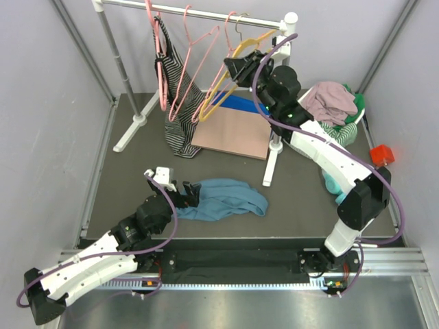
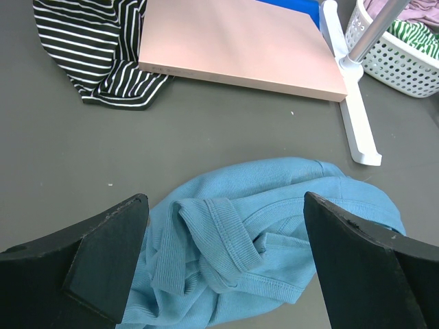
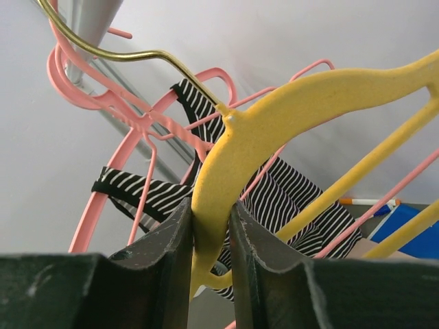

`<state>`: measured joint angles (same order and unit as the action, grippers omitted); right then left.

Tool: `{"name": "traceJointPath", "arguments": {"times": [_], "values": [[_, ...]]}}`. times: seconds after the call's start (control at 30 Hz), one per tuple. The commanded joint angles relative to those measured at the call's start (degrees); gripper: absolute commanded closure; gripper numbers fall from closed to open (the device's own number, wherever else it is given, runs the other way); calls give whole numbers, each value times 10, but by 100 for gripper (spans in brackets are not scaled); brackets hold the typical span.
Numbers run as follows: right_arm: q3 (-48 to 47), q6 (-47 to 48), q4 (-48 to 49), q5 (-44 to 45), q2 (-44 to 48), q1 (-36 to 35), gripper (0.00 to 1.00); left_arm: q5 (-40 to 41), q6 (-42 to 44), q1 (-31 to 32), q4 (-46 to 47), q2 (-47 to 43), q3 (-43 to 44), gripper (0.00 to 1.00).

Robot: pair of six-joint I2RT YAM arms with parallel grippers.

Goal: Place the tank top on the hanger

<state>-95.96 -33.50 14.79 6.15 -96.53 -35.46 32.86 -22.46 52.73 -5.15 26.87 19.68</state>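
Teal tank top point(image 2: 274, 199), yellow hanger point(image 3: 309, 103)

I work in a lab test cell: bare grey walls point(image 1: 41, 82), aluminium mounting rail point(image 1: 401, 257) at six o'clock, clothes rack point(image 1: 206, 14) at twelve.

Pale grey-lilac walls point(image 1: 41, 68) on three sides, plain. Counter point(image 1: 123, 185) dark grey, matte. Light soft and even, shadows pretty faint. White clothes rack point(image 1: 199, 11) at back, two long white feet sitting on counter. Flat pink board point(image 1: 233, 133) lying between those feet, blue sheet point(image 1: 243, 104) poking out behind it. White perforated basket point(image 2: 384, 58) far right. Aluminium rail point(image 1: 391, 257) along near edge.
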Motion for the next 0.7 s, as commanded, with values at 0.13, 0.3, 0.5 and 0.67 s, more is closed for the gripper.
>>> {"name": "traceJointPath", "arguments": {"times": [0.13,0.3,0.5,0.67], "values": [[20,0,54,-12,62,5,85,1,-3,-2,7,-5,-3,1],[30,3,57,-30,76,2,85,1,-3,-2,8,-5,-3,1],[51,9,47,-40,96,-3,85,2,-3,-2,8,-4,-3,1],[99,8,48,-43,131,-6,85,3,-3,-2,8,-3,-3,1]]}}
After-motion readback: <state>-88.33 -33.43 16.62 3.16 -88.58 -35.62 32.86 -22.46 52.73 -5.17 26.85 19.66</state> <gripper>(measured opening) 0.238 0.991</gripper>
